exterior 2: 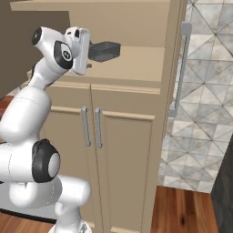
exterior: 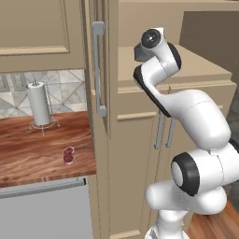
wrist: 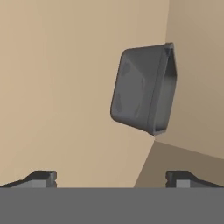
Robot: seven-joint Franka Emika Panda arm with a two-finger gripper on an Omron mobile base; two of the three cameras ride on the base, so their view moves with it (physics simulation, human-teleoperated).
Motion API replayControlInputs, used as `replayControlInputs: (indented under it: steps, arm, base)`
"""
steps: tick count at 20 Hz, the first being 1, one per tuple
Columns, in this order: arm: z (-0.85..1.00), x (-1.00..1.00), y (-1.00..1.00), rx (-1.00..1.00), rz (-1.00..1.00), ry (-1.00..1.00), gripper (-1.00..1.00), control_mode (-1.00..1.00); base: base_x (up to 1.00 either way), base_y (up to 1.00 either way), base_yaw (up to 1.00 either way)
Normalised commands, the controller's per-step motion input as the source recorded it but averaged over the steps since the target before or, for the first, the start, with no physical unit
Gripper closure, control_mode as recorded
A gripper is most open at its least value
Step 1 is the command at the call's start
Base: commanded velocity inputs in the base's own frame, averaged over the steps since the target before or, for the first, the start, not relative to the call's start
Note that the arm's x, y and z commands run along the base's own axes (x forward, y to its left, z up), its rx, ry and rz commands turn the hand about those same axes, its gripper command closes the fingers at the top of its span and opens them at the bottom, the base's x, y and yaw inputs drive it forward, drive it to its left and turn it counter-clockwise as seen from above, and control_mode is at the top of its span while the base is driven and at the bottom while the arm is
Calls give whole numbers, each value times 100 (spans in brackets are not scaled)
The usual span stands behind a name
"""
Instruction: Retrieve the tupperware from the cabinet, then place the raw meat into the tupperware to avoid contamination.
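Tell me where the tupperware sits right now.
The tupperware rests on the open cabinet shelf above the two lower doors, just ahead of the open tool, untouched.

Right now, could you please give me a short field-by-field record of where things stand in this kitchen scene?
cabinet: pantry cabinet, upper door swung open, lower doors shut
tupperware: dark grey tupperware on the open shelf, apart from the fingertips
pincer: pincer open, holding nothing, aimed at the container
raw meat: raw meat on the wooden counter, left of the cabinet
other: paper towel holder at the back of the counter
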Motion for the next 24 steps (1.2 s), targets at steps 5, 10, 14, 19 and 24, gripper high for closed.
replayControlInputs:
  steps: [5, 10, 14, 19, 24]
  arm:
    - [-3, 31, 0, 0, 0, 0, -100, -100]
    - [-9, 32, 0, 0, 0, 0, -100, -100]
    - [-7, 42, 0, 1, 0, 0, -100, -100]
    - [-9, 45, 0, 0, 0, 0, -100, -100]
    - [-16, 37, 0, 0, 0, 0, -100, -100]
  base:
    - [0, 0, 0]
    - [0, 0, 0]
    - [0, 0, 0]
    - [0, 0, 0]
    - [0, 0, 0]
